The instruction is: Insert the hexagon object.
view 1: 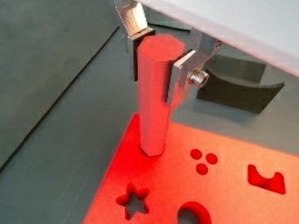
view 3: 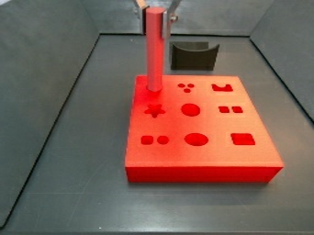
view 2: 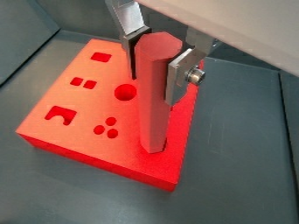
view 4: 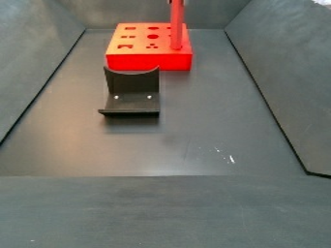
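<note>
The surface point(view 4: 168, 145) is a dark grey floor, matte and faintly scuffed, enclosed by sloping dark walls that form a trough. One flat red block point(view 3: 203, 138) lies on it, and one dark grey U-shaped holder point(view 4: 131, 90) sits on the floor just beside the block.

There is one hexagon object point(view 2: 159, 92), a long bright red rod. It stands upright with its lower end on the block's top face, near a corner of the block. The pincer point(view 2: 156, 59) is above the block, its silver plates narrowed onto the rod's upper part, one on each side, holding it.

In both wrist views the plates and the hexagonal top of the rod point(view 1: 153, 87) are plain. In a side view only the pincer's very tips point(view 3: 160, 13) show at the rod's top. In a side view point(view 4: 177, 24) the rod appears as a thin red post over the block, and the pincer is cut off.

The block's shaped holes are best counted in a side view: star, circles, squares, paired dots, a triple dot and a notched shape. Whether the rod's foot has entered a hole I cannot tell.
</note>
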Controlling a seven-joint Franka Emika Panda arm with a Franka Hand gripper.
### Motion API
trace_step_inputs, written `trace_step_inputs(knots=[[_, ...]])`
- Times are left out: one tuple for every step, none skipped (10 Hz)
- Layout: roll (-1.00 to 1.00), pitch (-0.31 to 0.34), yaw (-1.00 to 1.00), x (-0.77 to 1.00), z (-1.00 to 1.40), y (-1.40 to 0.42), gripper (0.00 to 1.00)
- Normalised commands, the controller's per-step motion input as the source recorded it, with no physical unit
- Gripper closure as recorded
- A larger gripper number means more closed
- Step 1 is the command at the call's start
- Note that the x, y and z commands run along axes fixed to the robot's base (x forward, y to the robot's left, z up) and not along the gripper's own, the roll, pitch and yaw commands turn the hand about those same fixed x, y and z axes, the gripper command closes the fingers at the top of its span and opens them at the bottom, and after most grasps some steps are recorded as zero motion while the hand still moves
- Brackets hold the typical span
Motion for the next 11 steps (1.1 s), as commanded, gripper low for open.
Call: trace_step_inputs(knots=[[0.01, 0.0, 0.0, 0.0, -0.05, 0.0, 1.0], [0.0, -0.001, 0.0, 0.0, -0.06, 0.0, 1.0], [0.0, -0.047, 0.0, 0.03, -0.14, 0.0, 1.0], [0.16, -0.043, 0.0, 0.16, -0.49, -0.01, 1.0], [0.25, -0.083, 0.0, 0.12, -0.68, 0.0, 1.0], [0.22, -0.123, 0.0, 0.11, -0.73, 0.0, 1.0], [0.23, -0.119, 0.0, 0.13, -0.7, -0.01, 1.0], [0.22, -0.087, 0.0, 0.15, -0.66, -0.01, 1.0], [0.17, -0.049, 0.0, 0.06, -0.63, 0.0, 1.0], [0.06, -0.083, 0.0, 0.0, -0.7, 0.0, 1.0], [0.08, -0.079, 0.0, 0.0, -0.69, -0.01, 1.0]])
